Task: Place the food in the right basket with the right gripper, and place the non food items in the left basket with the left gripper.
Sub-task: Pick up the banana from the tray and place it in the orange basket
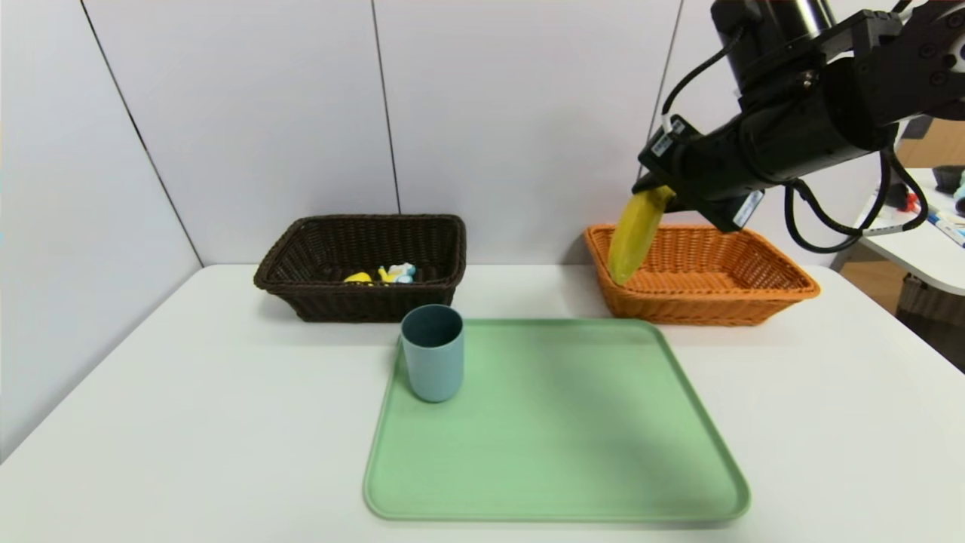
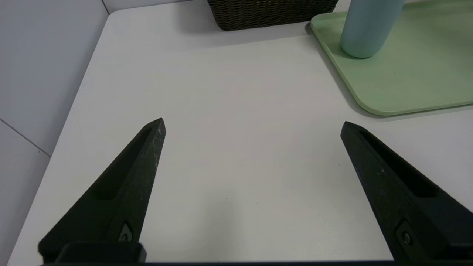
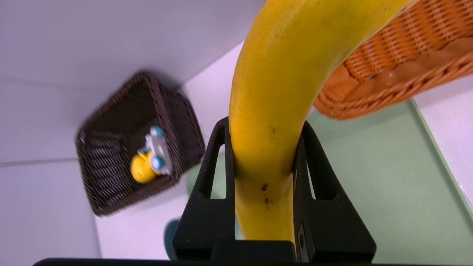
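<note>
A white desk (image 1: 151, 422) is sitting against pale grey wall panels (image 1: 520, 113) that are meeting at dark vertical seams. Even light is falling across its surface. At the far right, a second white table (image 1: 916, 253) is showing, carrying small clutter.

Banana (image 1: 635, 231) above orange basket (image 1: 784, 285)

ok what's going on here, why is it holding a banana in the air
The right pincer is shut on a banana, holding it above the near left corner of the orange basket. The left pincer hangs open over bare table. A blue cup stands on the green tray; a yellow toy lies in the dark basket.
</note>
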Action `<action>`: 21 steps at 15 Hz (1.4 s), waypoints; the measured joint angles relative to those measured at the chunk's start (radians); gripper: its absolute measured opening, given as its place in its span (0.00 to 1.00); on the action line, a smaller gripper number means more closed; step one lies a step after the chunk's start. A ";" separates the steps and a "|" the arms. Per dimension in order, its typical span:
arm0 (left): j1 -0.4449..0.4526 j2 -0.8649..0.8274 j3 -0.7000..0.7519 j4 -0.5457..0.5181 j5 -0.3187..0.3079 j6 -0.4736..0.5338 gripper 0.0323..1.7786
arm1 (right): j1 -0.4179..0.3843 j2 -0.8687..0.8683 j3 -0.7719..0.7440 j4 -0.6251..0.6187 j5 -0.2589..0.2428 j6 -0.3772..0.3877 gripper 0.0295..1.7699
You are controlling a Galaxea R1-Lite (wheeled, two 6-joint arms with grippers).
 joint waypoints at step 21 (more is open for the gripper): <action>0.000 -0.003 0.003 0.000 0.001 0.000 0.95 | -0.314 0.206 0.006 -0.129 0.168 0.166 0.66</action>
